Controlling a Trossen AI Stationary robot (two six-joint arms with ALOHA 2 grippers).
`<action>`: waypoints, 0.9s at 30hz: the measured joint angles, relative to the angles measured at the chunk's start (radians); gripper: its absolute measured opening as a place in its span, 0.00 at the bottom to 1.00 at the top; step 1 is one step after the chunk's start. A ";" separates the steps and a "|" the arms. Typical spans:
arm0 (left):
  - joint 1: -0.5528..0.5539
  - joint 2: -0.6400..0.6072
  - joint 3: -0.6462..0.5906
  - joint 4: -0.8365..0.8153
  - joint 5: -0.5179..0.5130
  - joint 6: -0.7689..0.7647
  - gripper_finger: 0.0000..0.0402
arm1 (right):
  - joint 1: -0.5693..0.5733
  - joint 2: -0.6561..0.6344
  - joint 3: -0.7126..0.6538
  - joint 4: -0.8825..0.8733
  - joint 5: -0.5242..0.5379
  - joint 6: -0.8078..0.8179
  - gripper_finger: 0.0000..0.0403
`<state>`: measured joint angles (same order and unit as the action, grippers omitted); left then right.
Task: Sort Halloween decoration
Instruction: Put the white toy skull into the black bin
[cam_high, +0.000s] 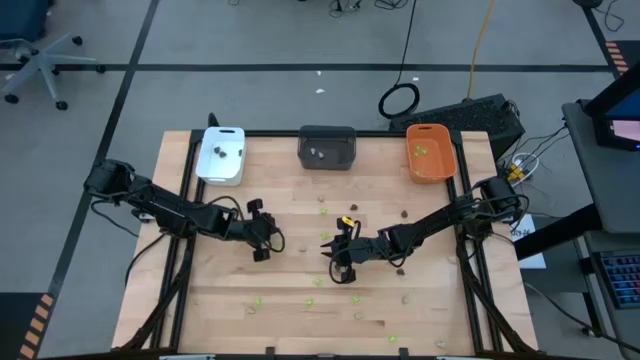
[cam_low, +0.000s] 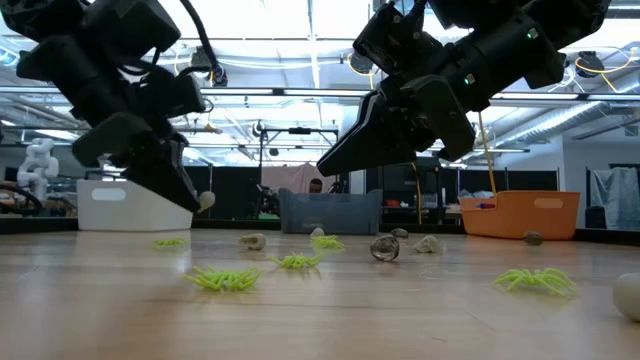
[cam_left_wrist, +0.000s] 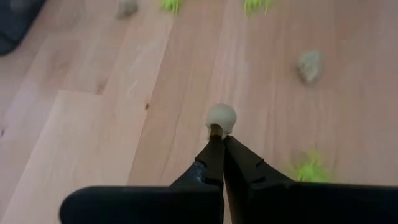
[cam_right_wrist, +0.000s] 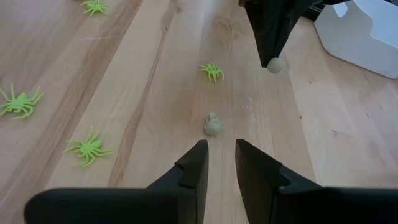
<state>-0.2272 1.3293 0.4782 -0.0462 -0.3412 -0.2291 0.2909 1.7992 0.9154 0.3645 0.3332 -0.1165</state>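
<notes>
Three trays are sitting along the far edge of the worktop: a white tray on the left holding a few dark pieces, a dark grey tray in the middle with pale pieces in it, and an orange tray on the right with green bits inside. Left of centre, the left gripper is hanging above the wood with its fingers pressed together, pinching a small pale beige ball at their tips; the low view shows that ball lifted clear of the surface. Around the middle, the Halloween decoration is lying scattered on the boards: lime green spiders, a pale beige lump and a few dark pieces. More green spiders are lying near the front edge. Right of centre, the right gripper is hovering low over the worktop, its fingers standing a little apart with nothing between them, the pale lump lying on the wood just ahead of them
</notes>
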 joint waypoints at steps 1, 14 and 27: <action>0.000 0.000 0.000 0.018 0.000 0.000 0.00 | 0.000 0.000 0.000 0.000 0.000 0.000 0.17; 0.004 0.000 0.000 0.316 -0.003 0.076 0.00 | 0.021 -0.023 0.000 -0.117 0.006 -0.009 0.17; 0.127 -0.001 0.000 0.730 0.225 0.248 0.00 | 0.087 -0.048 0.001 -0.151 0.008 0.107 0.17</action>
<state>-0.1005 1.3287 0.4786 0.6834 -0.1163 0.0186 0.3776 1.7510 0.9161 0.2133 0.3408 -0.0098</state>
